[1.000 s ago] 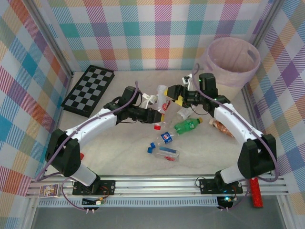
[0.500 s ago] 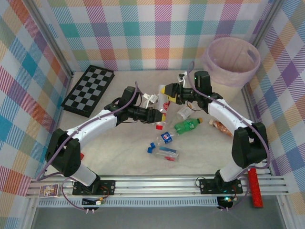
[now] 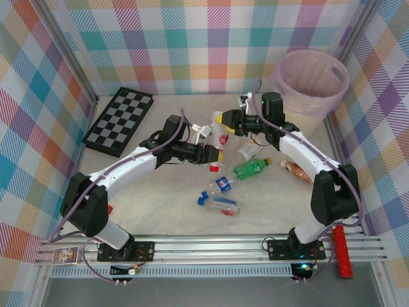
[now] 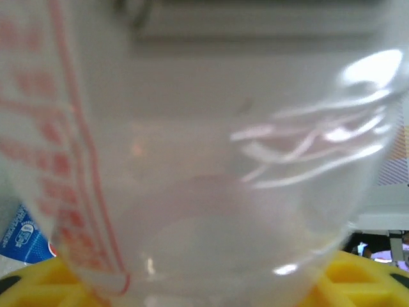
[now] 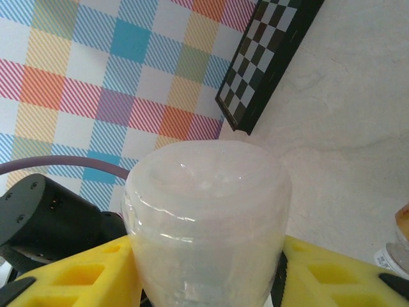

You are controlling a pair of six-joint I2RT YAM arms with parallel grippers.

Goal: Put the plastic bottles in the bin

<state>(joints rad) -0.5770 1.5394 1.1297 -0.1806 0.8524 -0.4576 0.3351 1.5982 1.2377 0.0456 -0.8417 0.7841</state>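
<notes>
A clear plastic bottle [image 3: 222, 135] with a red label hangs above the table between both arms. My right gripper [image 3: 225, 121] is closing on its upper end; in the right wrist view the bottle [image 5: 208, 217] sits between the yellow fingers [image 5: 70, 275] of that gripper [image 5: 208, 256]. My left gripper [image 3: 216, 153] is open at the lower end, and the bottle [image 4: 211, 160] looms between its spread yellow fingers [image 4: 38, 281]. A green bottle [image 3: 250, 168], a blue-labelled one [image 3: 222, 184] and a brown one [image 3: 295, 171] lie on the table. The bin [image 3: 307, 96] stands at the back right.
A chessboard [image 3: 119, 120] lies at the back left. Another clear bottle [image 3: 245, 151] and a flattened one [image 3: 225, 206] sit near the middle, and a loose red cap [image 3: 211, 169] lies by the left arm. A red stick [image 3: 342, 249] rests by the right arm's base. Checked walls close in the table.
My right gripper edged left onto the raised bottle and is closing on its upper end. My left gripper, shut on the bottle before, has spread its fingers.
</notes>
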